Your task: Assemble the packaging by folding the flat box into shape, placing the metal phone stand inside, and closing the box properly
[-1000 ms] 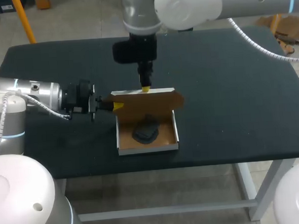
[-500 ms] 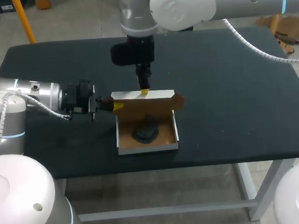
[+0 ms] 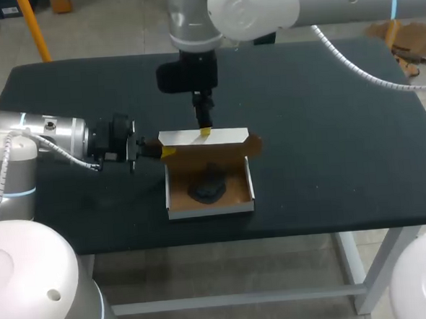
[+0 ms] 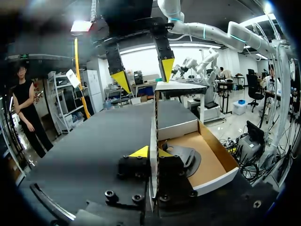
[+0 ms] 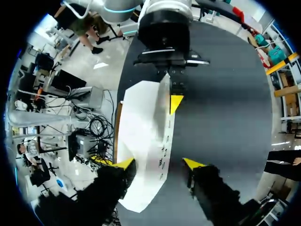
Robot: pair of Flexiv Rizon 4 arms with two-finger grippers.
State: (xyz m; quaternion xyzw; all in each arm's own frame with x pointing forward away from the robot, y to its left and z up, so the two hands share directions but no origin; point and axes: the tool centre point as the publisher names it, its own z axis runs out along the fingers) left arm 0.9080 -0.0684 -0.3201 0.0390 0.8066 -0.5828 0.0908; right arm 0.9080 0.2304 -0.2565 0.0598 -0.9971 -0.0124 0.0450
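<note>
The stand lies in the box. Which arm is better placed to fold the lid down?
Probably right. The right arm has open jaws at the top edge of the lid, free to push it down. The left arm has jaws shut on the side of the box, holding it.

Black table (image 3: 326, 123), with an open cardboard box (image 3: 210, 211) on its near middle.

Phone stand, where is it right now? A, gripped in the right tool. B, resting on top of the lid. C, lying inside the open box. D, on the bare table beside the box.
C: the dark phone stand lies on the brown floor of the box, in front of the partly raised lid.
</note>
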